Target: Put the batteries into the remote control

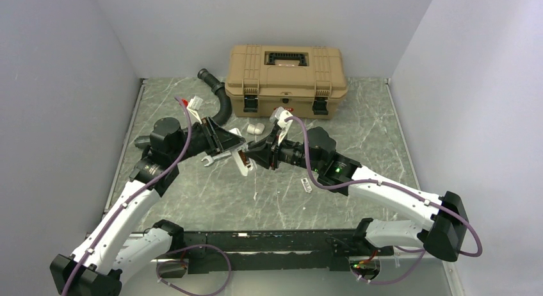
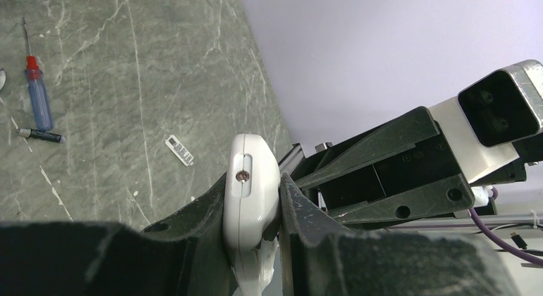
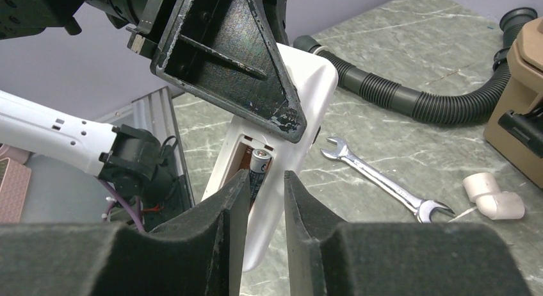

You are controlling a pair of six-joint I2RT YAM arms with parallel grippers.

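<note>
While the left gripper [image 2: 253, 209] is clenched on the remote control [image 2: 246, 161], its two fingers press against the white sides of the handset (the left wrist view shows one narrow edge bearing a slot and a small screw). In the overhead view the handset sits tilted at the centre of the frame, between the two gripper heads. In the right wrist view its open compartment faces the camera at centre frame, and one battery [image 3: 260, 163] sits inside with its end cap visible. The right gripper [image 3: 264, 190] is directly in front of that compartment, its jaws parted by a narrow gap in line with the battery; whether the pads touch the battery cannot be told. On the table [image 1: 358, 136], a wrench [image 3: 378, 177] lies right of centre in the right wrist view, with a black corrugated hose [image 3: 410, 97] above it and a white elbow fitting [image 3: 496, 197] at lower right. A tan toolbox [image 1: 286, 72] stands at top centre of the overhead view. A screwdriver [image 2: 38, 97] lies at the upper left of the left wrist view.
</note>
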